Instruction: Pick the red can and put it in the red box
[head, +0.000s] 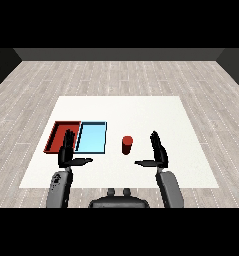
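You see a white rectangular surface (141, 110) on a floor of grey wooden planks (116, 75). The small red cylindrical can (126, 144) stands upright on the surface, near the middle, just to the right of the two trays and apart from them. The flat red tray (56, 134) lies at the left, and the flat light blue tray (92, 137) lies beside it on its right side, with their long edges touching or almost touching. Your can is not in any tray. The black left hand (67, 152) is raised in front of the near edge of the trays, about where the two trays meet; its fingers are straight and point up, the thumb points to the right, and it holds nothing. The black right hand (159, 152) stands to the right of the can, near it but not touching; its fingers are also straight and upward, the thumb points to the left toward the can, and it holds nothing. Both grey forearms come in from the bottom edge.
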{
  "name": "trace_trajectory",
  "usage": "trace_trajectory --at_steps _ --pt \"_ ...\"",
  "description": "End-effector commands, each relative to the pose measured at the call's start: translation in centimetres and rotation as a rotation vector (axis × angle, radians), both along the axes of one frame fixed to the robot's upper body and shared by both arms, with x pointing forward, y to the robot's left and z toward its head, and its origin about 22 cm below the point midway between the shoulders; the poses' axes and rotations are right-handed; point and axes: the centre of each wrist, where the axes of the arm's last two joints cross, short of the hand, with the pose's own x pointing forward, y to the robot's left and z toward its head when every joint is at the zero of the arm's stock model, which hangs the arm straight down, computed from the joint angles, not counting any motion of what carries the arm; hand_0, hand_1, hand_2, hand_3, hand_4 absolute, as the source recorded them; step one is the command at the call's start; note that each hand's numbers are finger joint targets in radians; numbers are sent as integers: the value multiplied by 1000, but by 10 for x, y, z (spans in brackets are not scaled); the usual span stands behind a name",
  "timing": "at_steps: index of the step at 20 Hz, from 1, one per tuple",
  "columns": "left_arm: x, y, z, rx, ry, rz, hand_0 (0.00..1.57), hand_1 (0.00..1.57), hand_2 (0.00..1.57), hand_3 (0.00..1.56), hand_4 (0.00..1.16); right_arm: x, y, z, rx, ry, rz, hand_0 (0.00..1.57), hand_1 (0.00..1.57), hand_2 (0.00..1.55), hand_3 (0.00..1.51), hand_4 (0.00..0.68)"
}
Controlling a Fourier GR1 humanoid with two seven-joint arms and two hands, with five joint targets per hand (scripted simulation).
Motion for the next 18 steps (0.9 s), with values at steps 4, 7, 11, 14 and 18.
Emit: trace_trajectory --at_steps 4,7,11,14,18 --pt "-2 -2 6 -2 19 5 0 0 0 0 0 17 -14 2 18 17 -16 0 0 0 0 0" --pt "-10 12 9 17 -16 13 0 0 0 0 0 22 17 -5 23 10 13 0 0 0 0 0" --pt "6 -3 -1 0 -1 4 0 0 0 0 0 31 8 -6 27 29 12 0 0 0 0 0" --pt "7 2 -10 -19 -7 9 0 0 0 0 0 33 34 -9 64 58 24 0 0 0 0 0" --pt "-9 -1 -4 -25 9 3 0 0 0 0 0 34 18 -14 88 69 24 0 0 0 0 0"
